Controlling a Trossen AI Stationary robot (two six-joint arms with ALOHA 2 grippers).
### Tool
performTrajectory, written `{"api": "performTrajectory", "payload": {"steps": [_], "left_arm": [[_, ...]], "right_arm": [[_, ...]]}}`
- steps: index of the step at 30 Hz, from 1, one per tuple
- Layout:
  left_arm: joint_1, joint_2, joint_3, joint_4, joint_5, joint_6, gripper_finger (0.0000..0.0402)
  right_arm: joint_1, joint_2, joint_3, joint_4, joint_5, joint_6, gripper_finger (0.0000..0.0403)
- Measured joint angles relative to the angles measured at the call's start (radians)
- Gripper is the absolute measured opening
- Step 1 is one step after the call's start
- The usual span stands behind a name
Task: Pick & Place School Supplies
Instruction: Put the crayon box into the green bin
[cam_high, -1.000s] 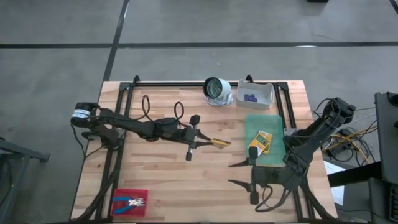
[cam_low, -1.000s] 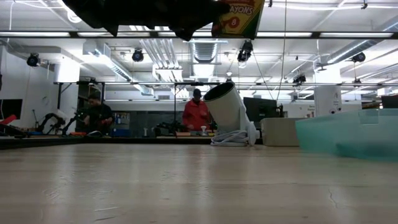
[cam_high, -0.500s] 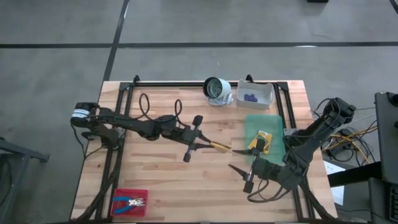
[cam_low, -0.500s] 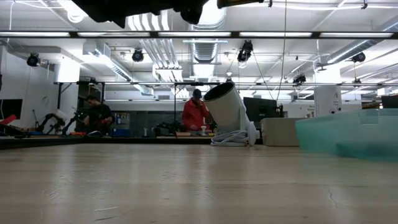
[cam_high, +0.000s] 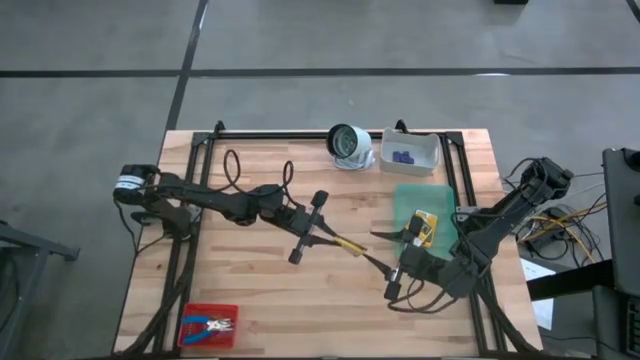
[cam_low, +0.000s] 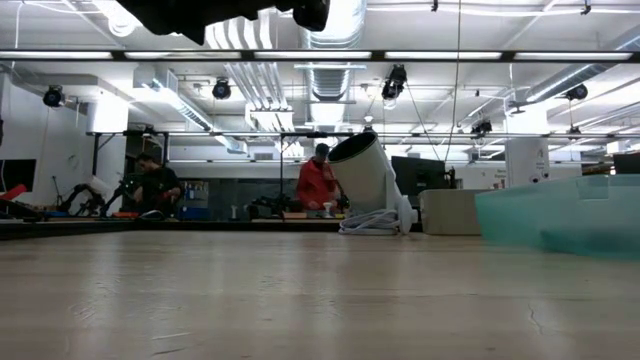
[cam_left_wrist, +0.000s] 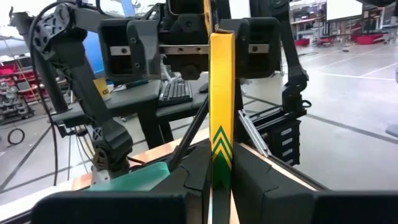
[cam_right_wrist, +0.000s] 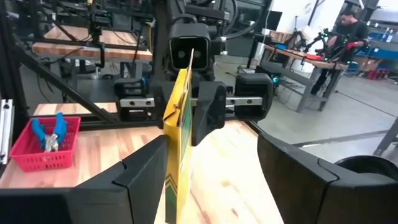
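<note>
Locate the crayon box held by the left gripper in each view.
High view: crayon box mid-table, between both grippers.
Low view: not in it.
Left wrist view: crayon box edge-on, centre, clamped between the fingers.
Right wrist view: crayon box between the open fingers.
Shared landmark: red tray.

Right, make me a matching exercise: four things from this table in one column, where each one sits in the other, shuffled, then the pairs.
Things
1. blue-handled tool
2. purple pieces
3. crayon box lying flat
4. crayon box held on edge

Places
A. in the white bin
B. on the green mat
C. in the left gripper, between the open fingers of the right gripper
D. in the red tray

Pairs: 1-D, 2-A, 3-B, 4-C
</note>
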Motion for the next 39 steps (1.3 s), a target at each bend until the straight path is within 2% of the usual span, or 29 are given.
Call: {"api": "performTrajectory", "payload": {"steps": [6,17,32,39], "left_arm": [[0.0,0.0,0.0,-0.001,-0.001,-0.001,0.0048],[0.0,0.0,-0.002,-0.002,-0.01,-0.001,0.0048],[-0.001,0.0,-0.001,0.006,-0.013,-0.004,0.0048],[-0.001,0.0,0.0,-0.012,-0.017,-0.004,0.0048]], "right_arm": [[-0.04,-0.001,0.0,0.003,-0.023,0.007,0.0244],[-0.057,-0.001,0.0,0.006,-0.166,0.011,0.0229],[-0.051,-0.014,0.0,-0.001,-0.157,-0.001,0.0237],[-0.007,-0.042,-0.001,-0.004,-0.154,0.0,0.0231]]}}
